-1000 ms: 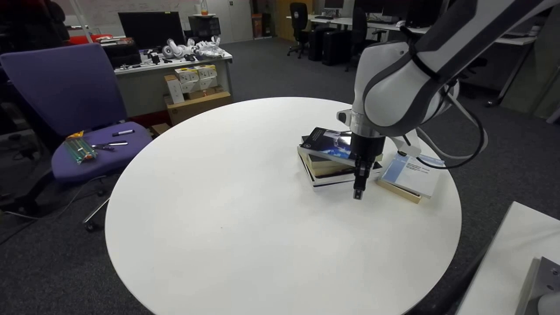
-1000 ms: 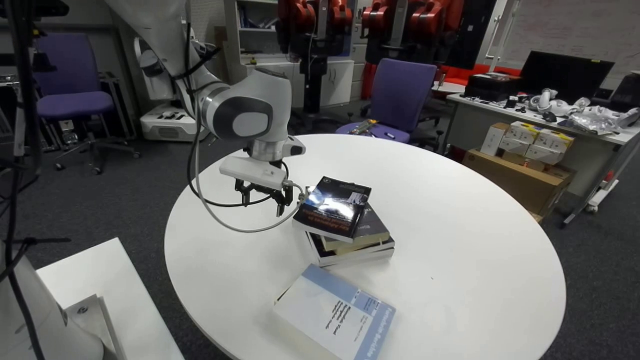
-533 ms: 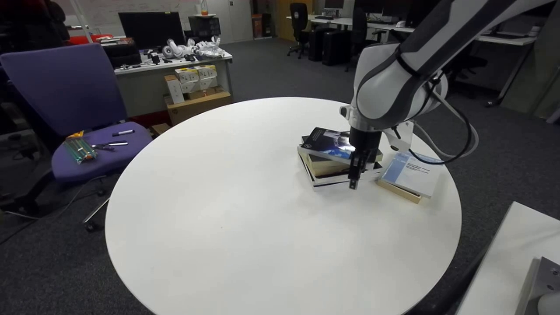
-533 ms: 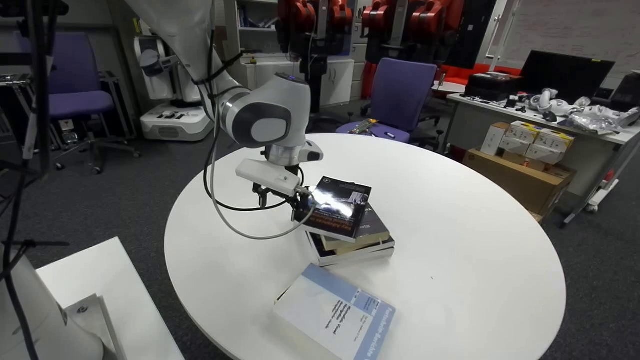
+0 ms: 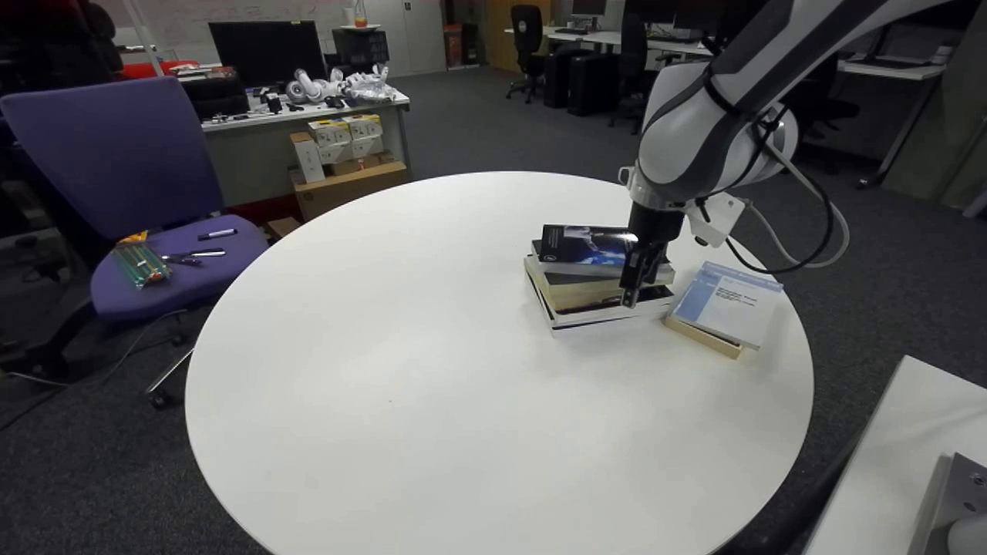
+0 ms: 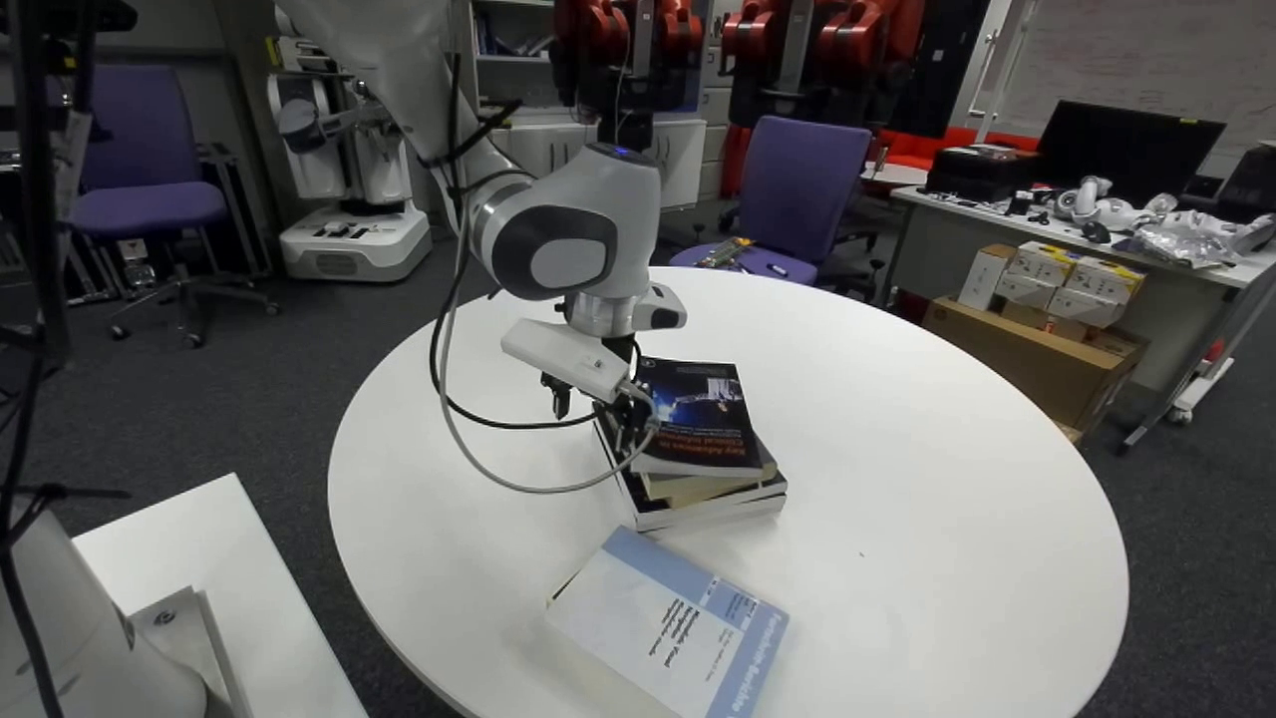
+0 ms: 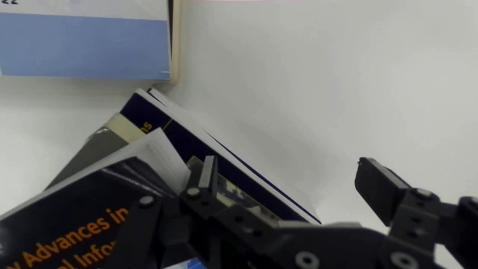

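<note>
My gripper (image 7: pixel 289 174) is open with nothing between its fingers. It points down at the side of a book stack; it also shows in both exterior views (image 5: pixel 630 297) (image 6: pixel 592 423). One finger (image 7: pixel 207 172) is over the stack, against or very near the edge of the top black book (image 7: pixel 82 220) with orange lettering; contact is unclear. The other finger (image 7: pixel 381 186) is over bare table. The black book (image 6: pixel 698 414) lies on a grey book with cream pages (image 5: pixel 586 293). Below is a dark blue book with white pages (image 7: pixel 186 142). The arm partly hides the stack.
A white and light blue book (image 6: pixel 668 623) lies on another book beside the stack. The round white table (image 5: pixel 385 370) carries both. A purple chair (image 5: pixel 181 262) with small items stands at its edge. A white side table (image 5: pixel 894 470) is near the robot base. Cables hang from the arm.
My gripper has moved further over the stack. The top black book has turned and shifted on the stack, away from the gripper's side. The other books have not moved.
</note>
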